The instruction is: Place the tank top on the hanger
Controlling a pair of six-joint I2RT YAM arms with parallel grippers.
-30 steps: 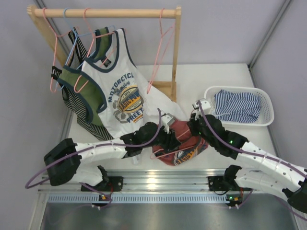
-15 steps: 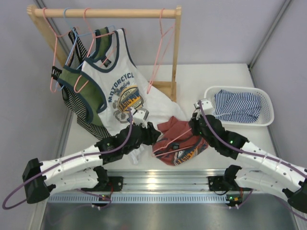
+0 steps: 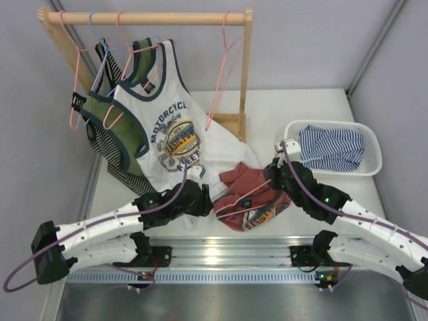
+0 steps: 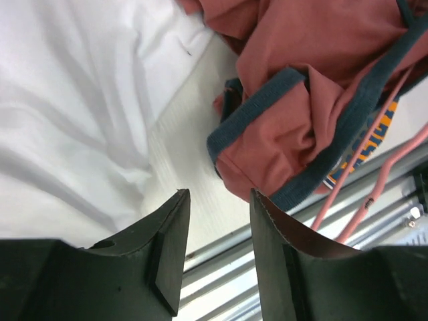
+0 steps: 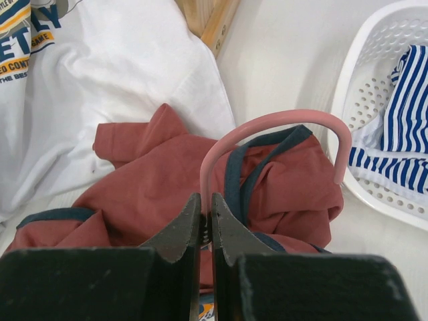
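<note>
Tank top (image 3: 242,182), small rust-red sleeveless cotton garment with navy trim and printed chest: lies crumpled on the white surface (image 3: 301,114), near its front edge, between the two arms.

Clothes rack (image 3: 147,18), light wood, at the far left of the surface: carries pink wire hangers, one light blue hanger and several hung garments.

White tank top with "Motorcycle" print (image 3: 170,134): hangs from the rack, its hem spread on the surface beside the red top.

White perforated plastic basket (image 3: 354,172), at right: holds a blue-and-white striped garment (image 3: 328,147).

Thin pink wire hanger (image 5: 287,116): partly threaded through the red top, hook uppermost.

Right claw (image 5: 206,207): closed on the hanger's stem below the hook.

Left claw (image 4: 217,194): open and empty, just beside the red top's trimmed edge.
</note>
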